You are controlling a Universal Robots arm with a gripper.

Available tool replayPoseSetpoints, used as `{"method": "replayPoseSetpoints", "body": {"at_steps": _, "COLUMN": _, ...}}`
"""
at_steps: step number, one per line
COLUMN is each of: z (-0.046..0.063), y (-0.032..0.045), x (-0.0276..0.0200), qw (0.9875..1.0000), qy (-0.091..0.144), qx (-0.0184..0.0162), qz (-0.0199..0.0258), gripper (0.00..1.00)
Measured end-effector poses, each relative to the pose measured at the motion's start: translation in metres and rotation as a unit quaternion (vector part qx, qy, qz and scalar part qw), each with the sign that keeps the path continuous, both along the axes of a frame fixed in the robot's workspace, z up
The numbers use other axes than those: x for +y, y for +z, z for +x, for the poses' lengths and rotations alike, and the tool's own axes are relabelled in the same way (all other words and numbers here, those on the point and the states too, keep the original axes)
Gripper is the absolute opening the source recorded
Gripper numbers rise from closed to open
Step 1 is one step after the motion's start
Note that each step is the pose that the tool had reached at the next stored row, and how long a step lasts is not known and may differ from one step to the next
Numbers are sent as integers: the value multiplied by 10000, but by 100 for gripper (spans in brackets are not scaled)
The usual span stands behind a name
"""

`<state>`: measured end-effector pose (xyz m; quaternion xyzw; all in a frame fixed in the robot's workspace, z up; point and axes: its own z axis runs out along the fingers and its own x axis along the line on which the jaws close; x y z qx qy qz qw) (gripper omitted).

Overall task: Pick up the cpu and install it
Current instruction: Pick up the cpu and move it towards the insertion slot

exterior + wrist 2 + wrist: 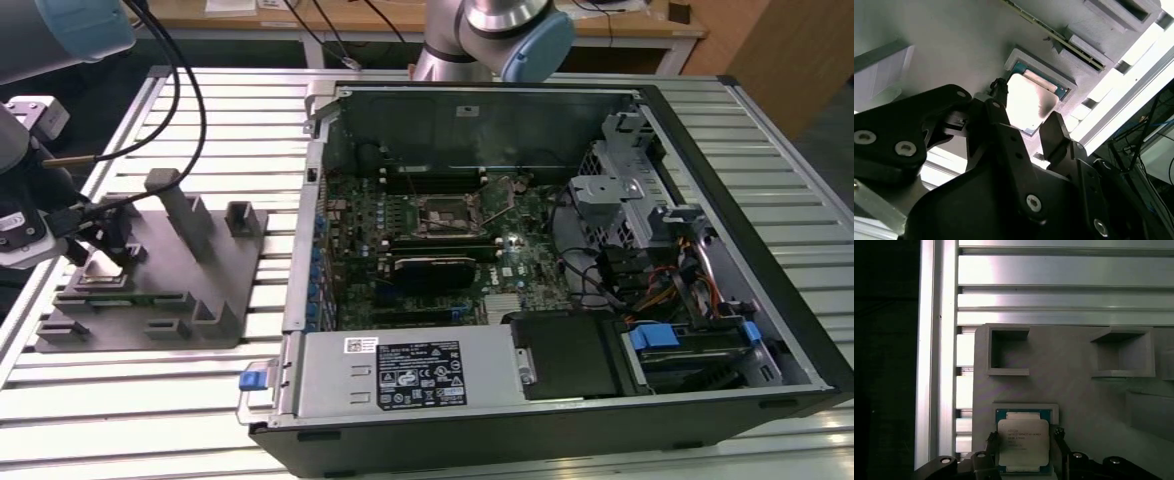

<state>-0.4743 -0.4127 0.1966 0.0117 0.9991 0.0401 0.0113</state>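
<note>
Seated flat in a shallow square recess of the grey block [1079,390], the cpu [1023,442] is seen in both wrist views with its pale metal top [1030,100] turned upward. The recess is cut near one edge of the block, and two deeper square pockets [1009,356] are found in the block just beyond it.

The end effector [1025,435] is held low over the cpu with its fingers [993,437] spread apart, one on each side of the chip and just beside its edges. Contact with the cpu cannot be made out, and the chip is not lifted from the block.

In the exterior view the end effector [100,250] is placed over the end of the grey block [214,275] farthest from the computer case [801,345]. The block's upright posts [171,200] are set between the two. Block and case are both carried on the slatted desk [147,410], the case laid open just beside the block.
</note>
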Motion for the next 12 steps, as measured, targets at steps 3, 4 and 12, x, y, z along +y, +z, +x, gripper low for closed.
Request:
{"method": "replayPoseSetpoints", "body": {"at_steps": 3, "z": 0, "y": -4, "x": 0, "qw": 10000, "qy": 38, "qx": 0, "qz": 0, "gripper": 53}}
{"method": "replayPoseSetpoints", "body": {"at_steps": 4, "z": 0, "y": -7, "x": 0, "qw": 10000, "qy": 76, "qx": 0, "qz": 0, "gripper": 53}}
{"method": "replayPoseSetpoints", "body": {"at_steps": 12, "z": -1, "y": -10, "x": 0, "qw": 9999, "qy": 163, "qx": 0, "qz": 0, "gripper": 55}}
